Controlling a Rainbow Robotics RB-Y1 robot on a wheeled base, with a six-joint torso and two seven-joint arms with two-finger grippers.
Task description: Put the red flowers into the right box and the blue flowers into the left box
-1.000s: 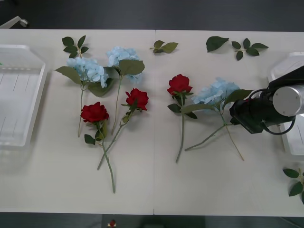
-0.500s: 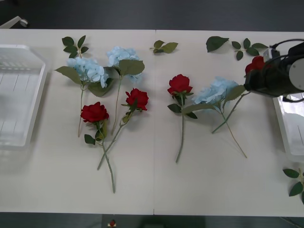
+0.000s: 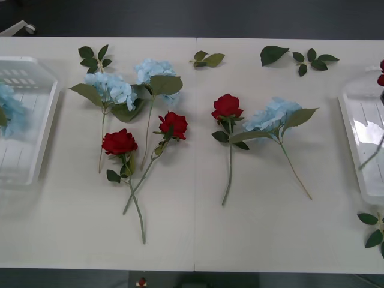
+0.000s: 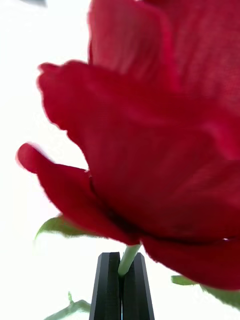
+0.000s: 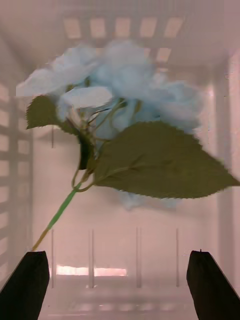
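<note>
- Right gripper (image 4: 120,287): jaws clenched on a red rose's (image 4: 150,140) stem, just under the head.
- Left gripper (image 5: 120,285): jaws released, above a blue flower (image 5: 120,90) lying in the left box (image 3: 36,150) at the counter's (image 3: 252,228) 9 o'clock.
- Right box (image 3: 360,120) sits at 3 o'clock.
- Three roses (image 3: 227,107) and three blue flowers (image 3: 273,115) lie mid-counter.

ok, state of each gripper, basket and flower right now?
Right gripper: shut on red rose stem.
Left gripper: open, above blue hydrangea flower.
Left white slatted basket: holds that hydrangea.
Right white basket: rose over it.
Table roses: three, lying flat.
</note>
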